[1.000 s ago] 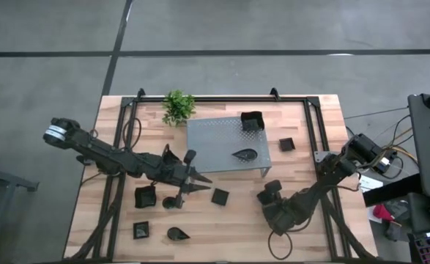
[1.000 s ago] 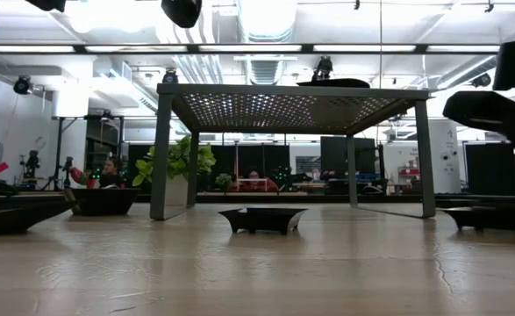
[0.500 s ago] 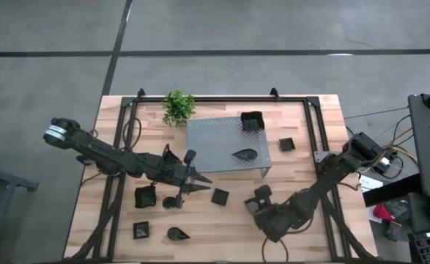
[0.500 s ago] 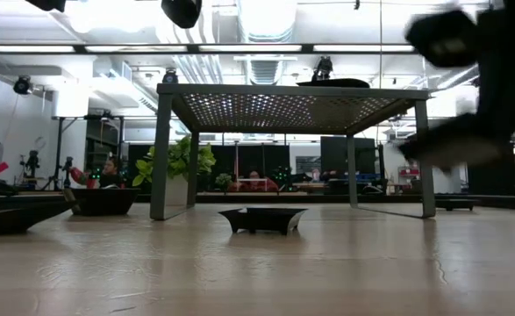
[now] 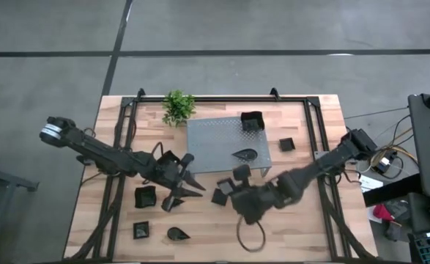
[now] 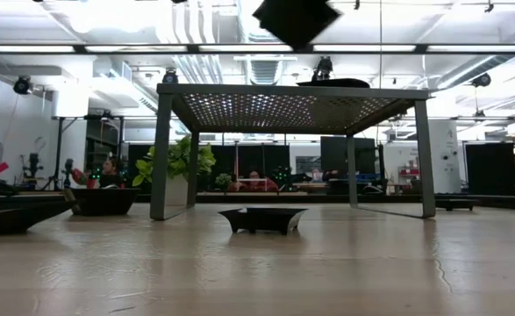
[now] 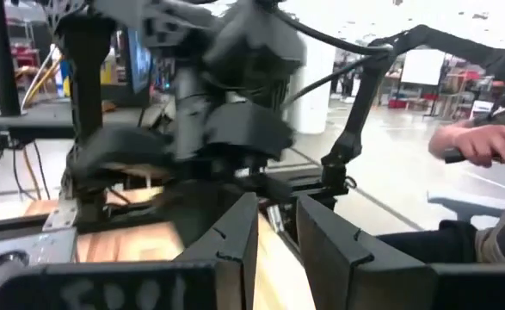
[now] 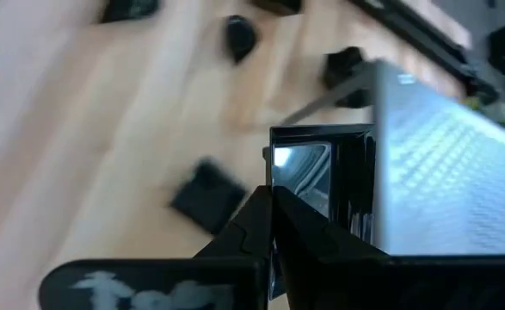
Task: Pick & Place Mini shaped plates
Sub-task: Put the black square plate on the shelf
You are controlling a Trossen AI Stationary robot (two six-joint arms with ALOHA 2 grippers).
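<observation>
Right pincer (image 5: 238, 176) is closed on the rim of a square plate (image 8: 308, 185), which hangs clear of the bench (image 5: 310, 227) near the front edge of the stand (image 5: 222, 139). The right wrist view shows both fingers (image 8: 265, 228) pinched together over the plate's wall, with the stand's perforated top just beside it. In the low view the held plate shows high up, above the level of the stand's top.

Left pincer (image 5: 193, 183) is over the bench to the left of the stand, its fingers (image 7: 235, 245) a narrow gap apart with nothing seen between them.

Other plates noted:
- one teardrop plate (image 5: 244, 155) and one tall square plate (image 5: 252, 122) on the stand's top;
- one small square plate (image 5: 286, 144) on the bench just right of the stand;
- one square plate (image 5: 219, 196) on the bench in front of the stand, near the right pincer;
- two square plates (image 5: 145, 196) (image 5: 141, 231) and two teardrop plates (image 5: 175, 234) on the left front of the bench.

Plant (image 5: 178, 106) stands at the rear left of the bench, behind the stand's corner.

A person's hand (image 7: 480, 146) shows in the room beyond, in the left wrist view.
</observation>
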